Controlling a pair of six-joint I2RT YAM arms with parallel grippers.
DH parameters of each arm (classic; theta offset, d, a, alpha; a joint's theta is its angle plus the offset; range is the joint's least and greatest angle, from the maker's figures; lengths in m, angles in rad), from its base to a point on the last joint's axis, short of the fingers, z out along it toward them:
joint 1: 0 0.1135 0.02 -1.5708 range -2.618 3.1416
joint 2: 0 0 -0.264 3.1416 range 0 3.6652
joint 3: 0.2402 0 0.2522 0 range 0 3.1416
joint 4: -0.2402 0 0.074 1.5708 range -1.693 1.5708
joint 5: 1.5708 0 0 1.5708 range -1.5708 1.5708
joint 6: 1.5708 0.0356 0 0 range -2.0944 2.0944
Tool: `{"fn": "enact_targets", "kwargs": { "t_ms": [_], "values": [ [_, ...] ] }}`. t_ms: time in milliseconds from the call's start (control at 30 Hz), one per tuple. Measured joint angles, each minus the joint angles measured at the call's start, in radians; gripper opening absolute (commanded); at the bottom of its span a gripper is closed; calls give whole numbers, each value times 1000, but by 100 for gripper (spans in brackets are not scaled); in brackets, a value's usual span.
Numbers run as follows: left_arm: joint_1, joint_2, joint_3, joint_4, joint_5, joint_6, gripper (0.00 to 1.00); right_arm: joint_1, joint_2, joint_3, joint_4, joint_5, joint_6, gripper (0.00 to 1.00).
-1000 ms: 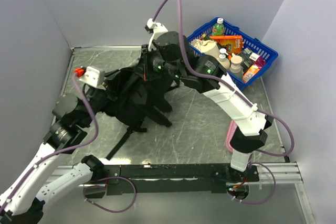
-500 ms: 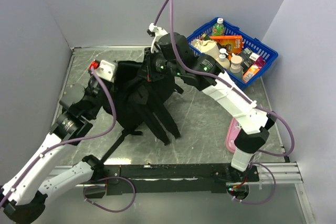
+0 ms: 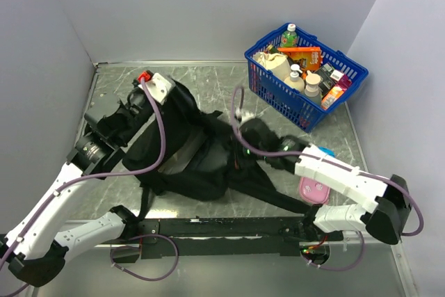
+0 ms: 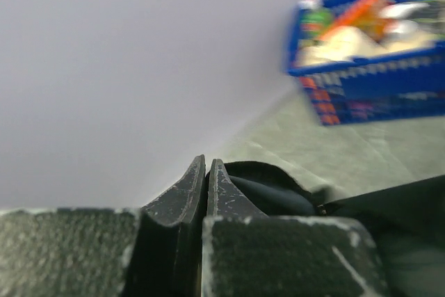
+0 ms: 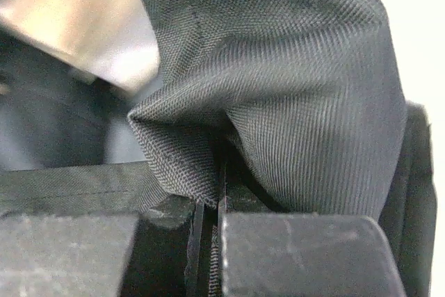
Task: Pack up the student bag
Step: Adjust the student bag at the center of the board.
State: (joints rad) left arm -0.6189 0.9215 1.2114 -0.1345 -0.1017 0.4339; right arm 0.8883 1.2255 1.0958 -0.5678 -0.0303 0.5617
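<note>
The student bag is a large black fabric backpack lying slumped across the table's left-middle, with straps trailing to the front right. My left gripper is at the bag's back-left edge. In the left wrist view its jaws are pressed together, with black bag fabric bulging just past the tips. My right gripper is low at the bag's right side. In the right wrist view it is shut on a fold of the woven black fabric.
A blue mesh basket full of bottles and packets stands at the back right, and also shows in the left wrist view. A pink flat item lies under my right forearm near the front. Grey walls enclose the table.
The bag was held bunched up at the table's back. The right arm has brought its right side down and forward; the right gripper swung toward the front centre, and the left gripper moved back.
</note>
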Motion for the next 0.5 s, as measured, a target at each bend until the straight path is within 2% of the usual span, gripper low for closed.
{"fn": "enact_targets", "kwargs": {
  "t_ms": [100,133,200,233,300,333,367,500],
  "values": [
    [0,-4,-17,-65,116,-116,1,7,-17,-224,39,-14,71,0],
    [0,-10,-41,-74,164,-176,1,11,-20,-271,40,-16,91,15],
    [-1,-23,-100,-72,246,-266,1,15,-32,-322,25,-16,120,23],
    [-1,-27,-135,-72,283,-314,1,15,-42,-334,7,-16,132,38],
    [-4,-29,-198,-72,343,-385,1,15,-64,-335,-20,-13,148,60],
    [-5,-29,-224,-73,361,-407,1,15,-82,-332,-32,-8,152,89],
    [-5,-29,-256,-71,378,-431,1,15,-103,-323,-48,-4,156,100],
    [-6,-33,-308,-68,408,-464,1,-6,-181,-273,-105,26,174,100]
  ]
}}
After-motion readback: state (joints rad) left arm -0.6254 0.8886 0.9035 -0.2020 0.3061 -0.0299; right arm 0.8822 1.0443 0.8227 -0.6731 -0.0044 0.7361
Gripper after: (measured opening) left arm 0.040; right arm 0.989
